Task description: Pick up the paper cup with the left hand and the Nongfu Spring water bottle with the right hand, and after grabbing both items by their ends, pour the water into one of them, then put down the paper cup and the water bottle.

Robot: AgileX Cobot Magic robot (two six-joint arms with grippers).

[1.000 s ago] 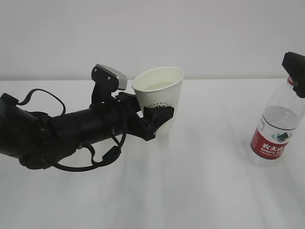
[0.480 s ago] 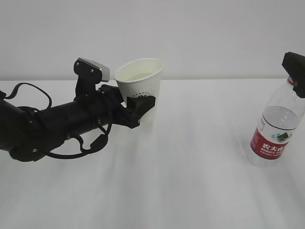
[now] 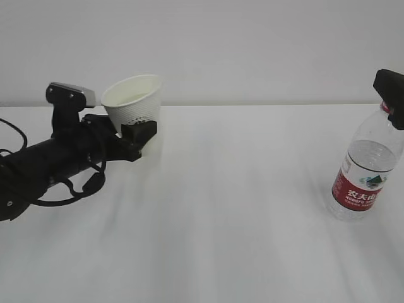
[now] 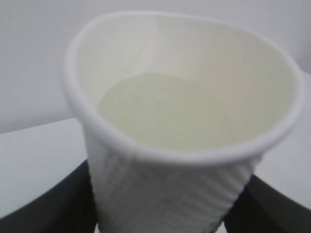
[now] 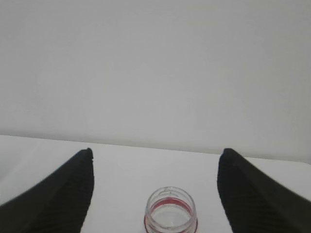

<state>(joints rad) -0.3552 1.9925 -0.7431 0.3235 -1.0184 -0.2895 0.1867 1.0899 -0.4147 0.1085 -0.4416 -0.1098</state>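
The bulky black left hand (image 3: 136, 136) has carried the small white dotted paper cup (image 3: 134, 101) steadily leftward, away from the bottle, over the last second, so pouring looks finished and setting the cup down on the white desk (image 3: 240, 208) is probably next. The hand grips the cup low on its side, its fingers spread to the cup's width. The cup's long axis runs near vertical, leaning slightly, mouth up; the left wrist view shows pale liquid (image 4: 165, 114) inside.

Well to the right, the clear ribbed plastic bottle with a red label (image 3: 365, 167) stands upright on the desk, uncapped mouth up, partly full. The black right hand (image 5: 155, 194), fingers wide apart, has stayed around the neck, gripping nothing.
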